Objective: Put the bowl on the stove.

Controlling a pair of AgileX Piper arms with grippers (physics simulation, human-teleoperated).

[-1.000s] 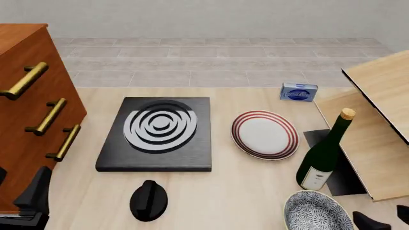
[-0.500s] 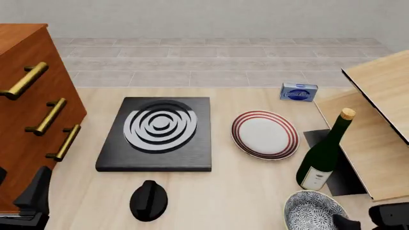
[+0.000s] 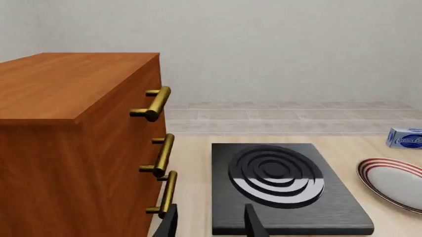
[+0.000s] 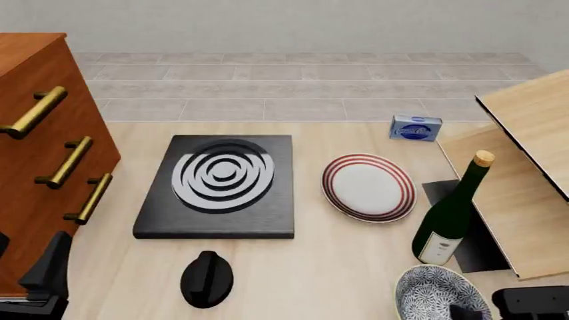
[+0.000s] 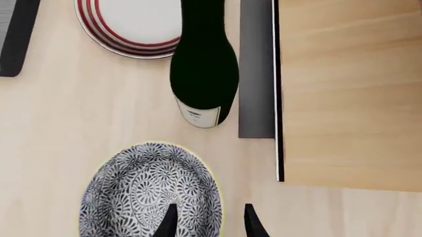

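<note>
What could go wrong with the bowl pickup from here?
1. The right gripper straddles only the bowl rim on one side, so the lift may tip or slip.
2. The wine bottle stands close beside the bowl and could topple.
3. The plate lies on the way to the stove.
</note>
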